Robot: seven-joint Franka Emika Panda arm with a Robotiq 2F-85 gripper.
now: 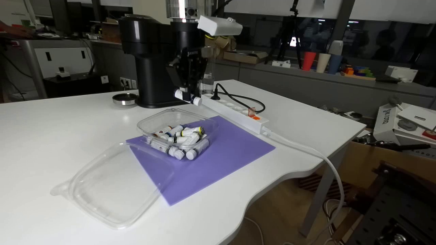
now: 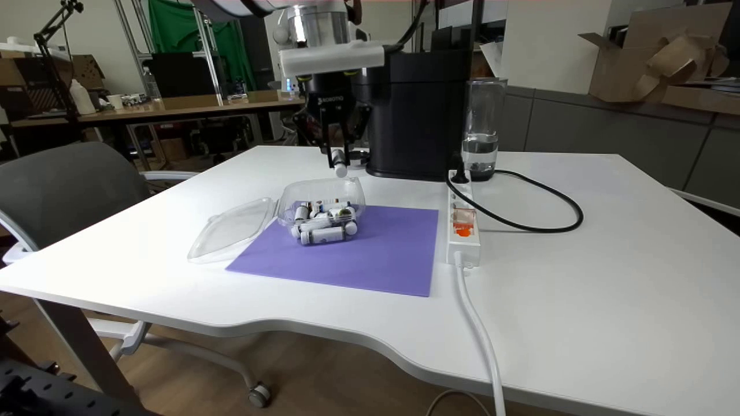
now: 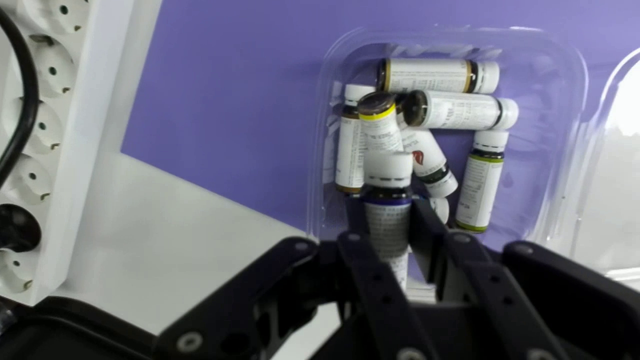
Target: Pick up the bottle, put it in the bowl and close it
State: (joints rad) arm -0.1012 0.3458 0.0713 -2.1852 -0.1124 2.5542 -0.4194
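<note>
My gripper (image 1: 191, 92) is shut on a small bottle (image 3: 388, 172) with a white cap, a purple band and a whitish-grey label. No orange-red end shows on it. The gripper and bottle are also in an exterior view (image 2: 339, 163), raised above the table near the bowl's far edge. The bottle is tilted, with its cap pointing outward. The bowl (image 2: 306, 193) is a clear plastic container, open, with several white-capped bottles lying in it; it also shows in the wrist view (image 3: 567, 125). Its clear lid (image 1: 112, 190) lies open flat beside it.
The bowl rests on a purple sheet (image 1: 235, 146). A black coffee machine (image 1: 146, 68) stands right behind the gripper. A white power strip (image 2: 464, 231) with a black plug and cable lies beside the sheet. A glass container with water (image 2: 481, 138) stands near the machine.
</note>
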